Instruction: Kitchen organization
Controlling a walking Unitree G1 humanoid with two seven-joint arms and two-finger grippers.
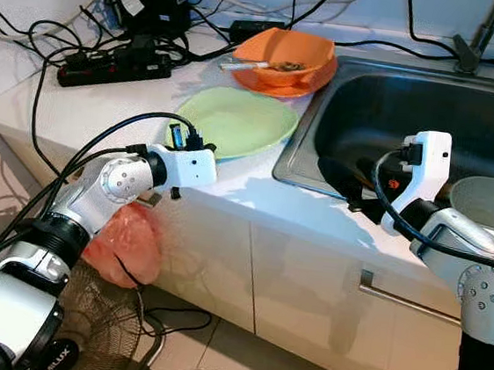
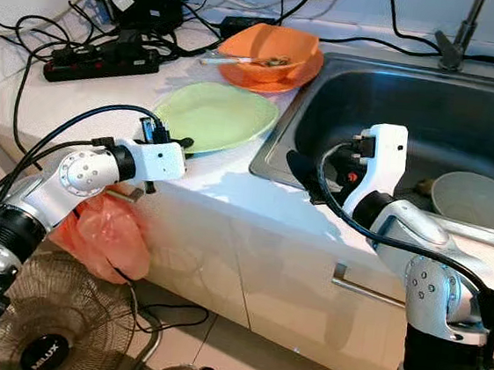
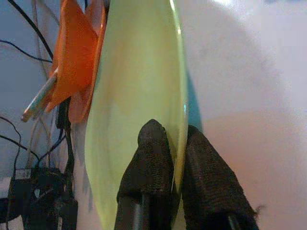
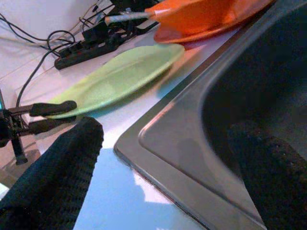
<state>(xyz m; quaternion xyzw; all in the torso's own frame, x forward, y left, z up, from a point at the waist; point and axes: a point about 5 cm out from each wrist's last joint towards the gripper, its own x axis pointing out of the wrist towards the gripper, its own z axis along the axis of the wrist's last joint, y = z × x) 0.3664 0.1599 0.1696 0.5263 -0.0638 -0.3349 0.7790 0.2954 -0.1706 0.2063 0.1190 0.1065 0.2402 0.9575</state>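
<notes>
We have the green plate point(image 1: 236, 122) flat on the white counter point(image 1: 106, 99), just left of the sink point(image 1: 325, 114), and our left gripper point(image 3: 165, 158) pinches its near rim, one finger above, one below. Beyond it, far along the counter, sits the orange bowl point(image 1: 283, 52) on its orange plate point(image 1: 315, 82), a utensil point(image 1: 242, 63) resting in the bowl. Our right gripper point(image 4: 168, 158) hovers at the sink's near left corner, fingers spread wide, holding nothing. A grey bowl point(image 1: 488, 203) lies in the sink. By our reckoning we're early: nothing looks put away yet.
</notes>
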